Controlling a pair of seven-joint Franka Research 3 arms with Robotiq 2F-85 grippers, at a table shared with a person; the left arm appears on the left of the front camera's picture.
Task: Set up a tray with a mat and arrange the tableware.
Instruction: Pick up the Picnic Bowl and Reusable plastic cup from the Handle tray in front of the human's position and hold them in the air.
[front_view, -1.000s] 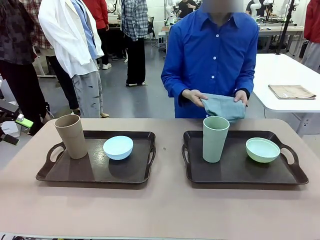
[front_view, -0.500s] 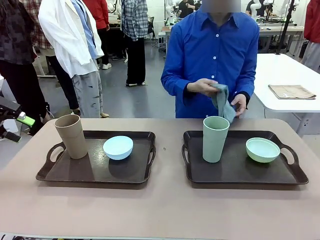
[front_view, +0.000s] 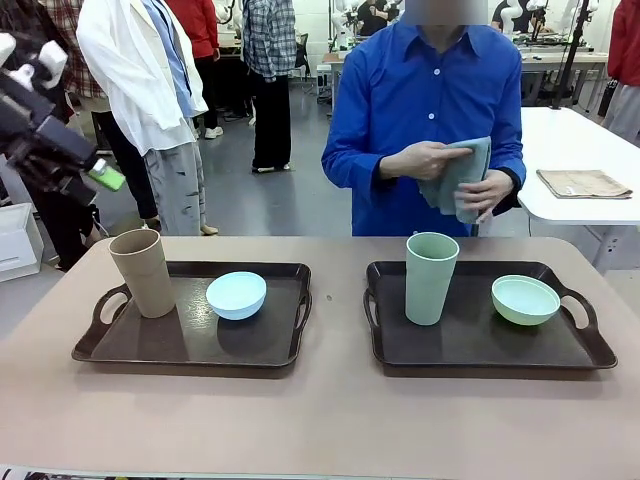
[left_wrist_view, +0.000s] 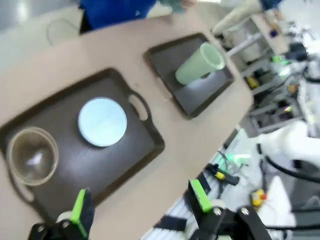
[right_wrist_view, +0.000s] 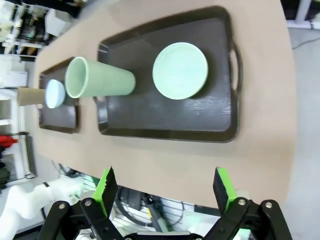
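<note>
Tableware first: the tan cup (front_view: 143, 272) stands upright at the far-left corner of the left tray (front_view: 190, 345), and the light blue bowl (front_view: 236, 294) sits just beside it, toward the tray's middle. Over on the right tray (front_view: 480, 345), the pale green cup (front_view: 431, 277) is upright near the left end and the pale green bowl (front_view: 525, 299) rests toward the right handle, the 2 well apart. So that's 2 dark trays side by side on the tan table (front_view: 320, 430), each carrying 1 cup and 1 bowl, nothing tipped.

And the mat (front_view: 462, 175), a grey-green cloth, is off the table, up at chest height with the person (front_view: 430, 90) in the blue shirt at the far side. The upper hand (front_view: 425, 160) pinches its top edge, the lower hand (front_view: 487, 195) grips it from below, and the cloth hangs between them.

Now the arms. The left gripper (left_wrist_view: 139, 192) is high above the table's left side, fingers spread wide, nothing between them; its wrist camera looks down on the left tray, the tan cup's open mouth and the blue bowl. The right gripper (right_wrist_view: 164, 172) is spread wide too and carries nothing, hovering high over the table's near edge by the right tray. On a white side table (front_view: 560, 140) behind, a folded tan cloth (front_view: 583, 183) lies flat.
</note>
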